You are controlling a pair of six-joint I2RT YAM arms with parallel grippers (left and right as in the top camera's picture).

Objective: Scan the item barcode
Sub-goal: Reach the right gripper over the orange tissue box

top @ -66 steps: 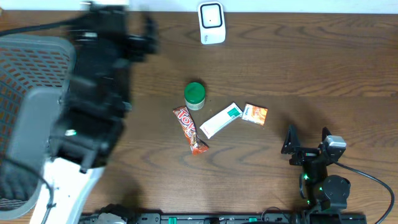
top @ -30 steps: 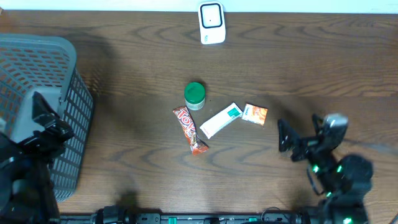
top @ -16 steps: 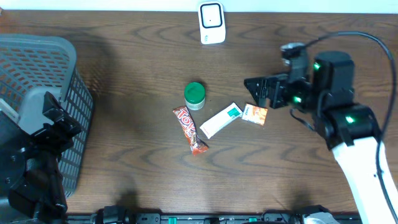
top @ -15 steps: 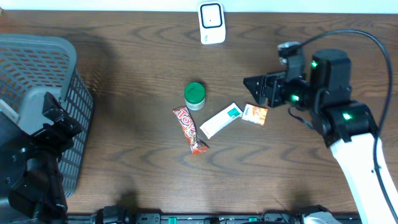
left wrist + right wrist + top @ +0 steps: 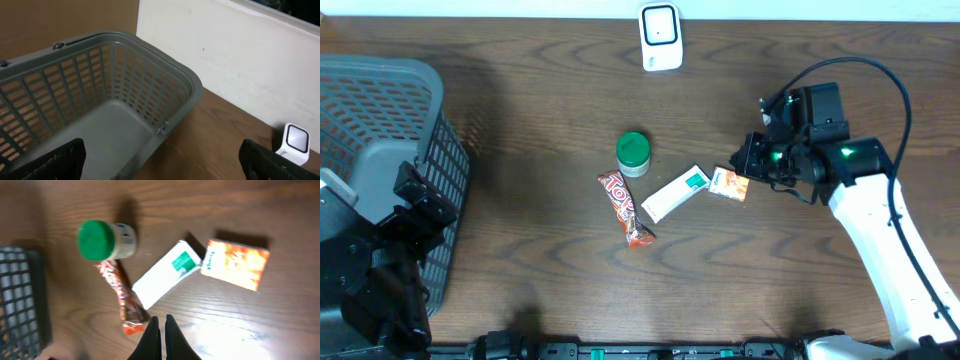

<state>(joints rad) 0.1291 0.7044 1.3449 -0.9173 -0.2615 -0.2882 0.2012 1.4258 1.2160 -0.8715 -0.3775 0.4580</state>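
Table (image 5: 520, 90): right end effector (image 5: 161, 334) pinched together, apparently empty.

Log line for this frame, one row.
left gripper: open, beside basket | right gripper: shut, empty, near orange packet | candy bar, white box, green-capped bottle: on table, untouched | scanner: far edge

We see green jar lid (image 5: 633, 147), red candy bar (image 5: 626, 208), white-and-green box (image 5: 674, 193), orange packet (image 5: 730, 184). Grey lattice basket (image 5: 380, 68), dark woodgrain tabletop (image 5: 540, 90).
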